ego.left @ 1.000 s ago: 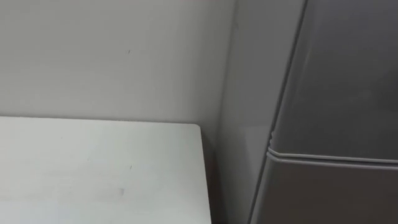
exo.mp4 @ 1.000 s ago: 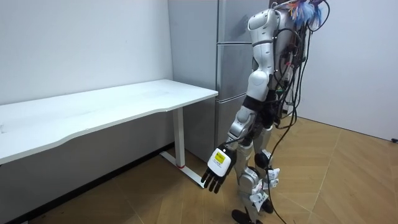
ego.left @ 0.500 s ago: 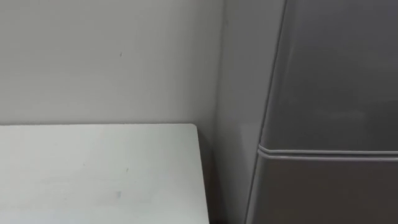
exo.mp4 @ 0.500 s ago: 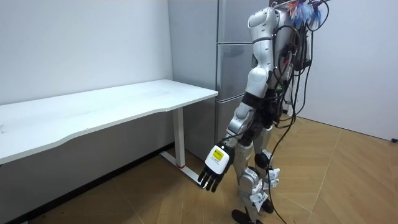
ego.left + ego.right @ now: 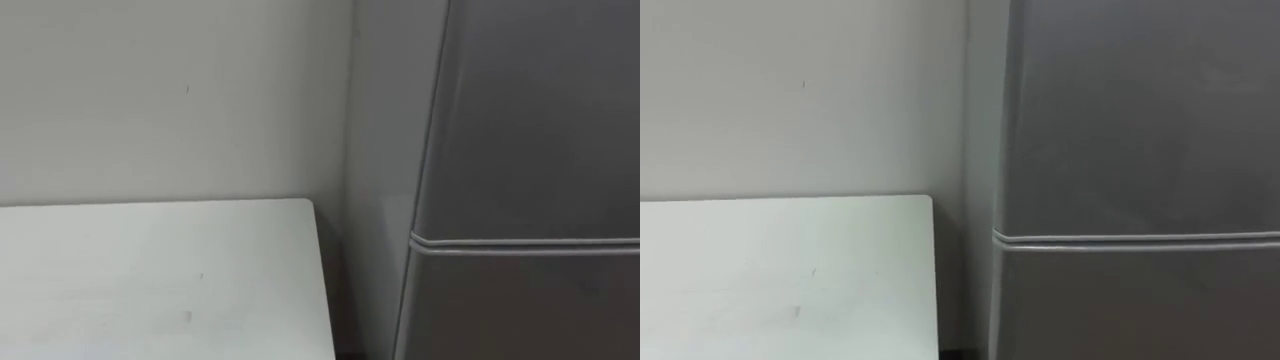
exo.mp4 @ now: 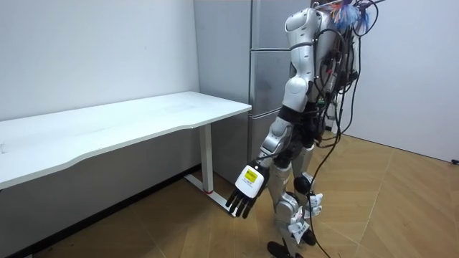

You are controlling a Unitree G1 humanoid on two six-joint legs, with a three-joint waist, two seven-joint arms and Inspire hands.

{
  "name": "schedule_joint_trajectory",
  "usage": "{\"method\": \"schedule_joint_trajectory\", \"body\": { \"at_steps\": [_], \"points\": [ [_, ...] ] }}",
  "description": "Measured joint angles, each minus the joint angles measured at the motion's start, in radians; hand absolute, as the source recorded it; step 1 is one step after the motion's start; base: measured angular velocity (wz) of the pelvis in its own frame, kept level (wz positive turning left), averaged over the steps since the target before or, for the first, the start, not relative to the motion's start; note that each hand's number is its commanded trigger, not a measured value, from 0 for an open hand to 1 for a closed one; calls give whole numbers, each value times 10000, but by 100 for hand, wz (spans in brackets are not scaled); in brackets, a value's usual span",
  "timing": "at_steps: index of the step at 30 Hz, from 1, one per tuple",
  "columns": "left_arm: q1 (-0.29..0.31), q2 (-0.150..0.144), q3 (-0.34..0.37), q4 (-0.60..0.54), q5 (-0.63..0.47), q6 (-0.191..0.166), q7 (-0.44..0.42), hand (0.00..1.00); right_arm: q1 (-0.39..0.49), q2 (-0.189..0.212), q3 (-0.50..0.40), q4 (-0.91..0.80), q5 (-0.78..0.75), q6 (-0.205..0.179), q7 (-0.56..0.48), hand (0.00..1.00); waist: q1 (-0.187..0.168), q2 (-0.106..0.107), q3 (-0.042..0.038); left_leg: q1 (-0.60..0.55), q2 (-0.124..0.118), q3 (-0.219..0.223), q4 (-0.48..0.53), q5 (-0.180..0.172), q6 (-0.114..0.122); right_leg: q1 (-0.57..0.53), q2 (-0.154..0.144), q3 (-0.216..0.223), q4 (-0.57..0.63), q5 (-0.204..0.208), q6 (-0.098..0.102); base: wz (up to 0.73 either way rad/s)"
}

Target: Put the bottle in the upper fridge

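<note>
A tall grey fridge [image 5: 540,120] stands right in front of me, with both doors closed. A thin seam [image 5: 520,242] splits the upper door from the lower door [image 5: 520,310]. In the room view I stand upright on the wooden floor, close to the fridge [image 6: 267,79] and facing it. My left hand [image 6: 244,190] hangs low at my side with straight fingers and holds nothing.
A white table [image 5: 150,280] stands to my left, and its right end nearly touches the fridge's side. In the room view the table [image 6: 129,122] runs along the pale wall toward the room view's left. Open wooden floor [image 6: 387,208] lies behind me.
The eye view has shifted a little, so the fridge seam and table edge sit further left: the camera moved. My hanging left hand has swung slightly toward the room view's left.
</note>
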Motion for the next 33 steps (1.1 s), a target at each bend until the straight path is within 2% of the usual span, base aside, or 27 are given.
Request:
{"method": "schedule_joint_trajectory", "body": {
  "at_steps": [2,7,10,12,14,17,19,23,27,33],
  "points": [
    [2,-7,3,42,6,-15,-3,0,-113,168,4,1038,761,-9,169,0,-42,5,1,13,-8,-31,62,0,0,38,13,-14,0,0,1,2],
    [22,-116,-275,73,-10,0,9,0,-67,607,607,2713,1059,3,695,0,-34,121,-10,-3,-18,-22,60,-13,14,27,4,23,10,-23,12,3],
    [-21,-281,-373,167,-4,-3,8,0,-144,643,1140,4128,498,26,1408,0,-48,283,-9,90,-22,-2,31,-20,21,110,11,105,14,-27,16,-1],
    [-18,-372,-378,215,-3,0,6,0,-104,646,1536,4664,-16,204,1743,0,-2,305,-13,187,-22,-11,-5,-32,20,200,-2,110,10,-50,19,0],
    [16,-399,-555,378,20,31,6,0,-49,655,2280,5310,-1300,466,2219,0,21,315,-6,223,-16,-12,5,-55,1,157,1,201,26,-112,7,-2],
    [24,-409,-777,523,4,116,-3,0,-34,666,2853,5595,-2541,657,2771,0,73,321,-5,226,0,-10,73,-71,-17,132,-3,258,17,-125,-12,-6],
    [-93,-412,-1145,514,59,136,-19,0,-55,665,3394,5716,-3725,836,3409,0,279,333,1,230,6,-11,95,-71,-18,121,4,258,20,-118,-22,0],
    [-167,-490,-1560,520,108,134,-152,0,-462,802,3833,5983,-5523,867,4504,0,345,370,2,233,9,-13,141,-72,-19,153,37,242,9,-118,-22,0],
    [-279,-486,-1626,605,102,122,-273,0,-643,844,4317,5991,-6414,860,5030,0,547,414,-3,220,-5,-121,143,-74,-19,195,61,227,14,-117,-21,5],
    [-444,-476,-1927,634,132,141,-325,0,-805,847,5104,5973,-6540,861,6119,0,636,469,30,157,-7,-186,146,-78,-25,194,20,180,-5,-122,-27,4]
  ]
}}
